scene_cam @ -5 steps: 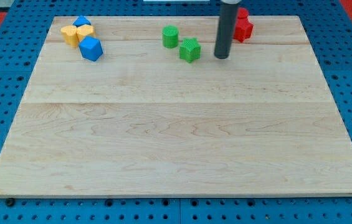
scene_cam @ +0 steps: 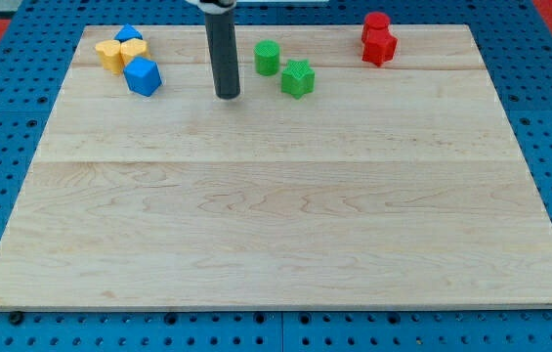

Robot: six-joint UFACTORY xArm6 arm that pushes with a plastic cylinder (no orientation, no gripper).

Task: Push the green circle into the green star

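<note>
Standing left of the green circle (scene_cam: 268,57) — no claw shown — my tip (scene_cam: 227,96) could shove it rightward into the green star (scene_cam: 297,78).

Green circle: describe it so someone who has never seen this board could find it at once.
Look along the top edge of the wooden board, near the middle. Two green blocks sit there, just right of my tip. The green circle is the round one, left of and higher than the green star.

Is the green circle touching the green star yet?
Not touching: a thin strip of board shows between green circle and green star. My tip sits left of both, touching neither.
</note>
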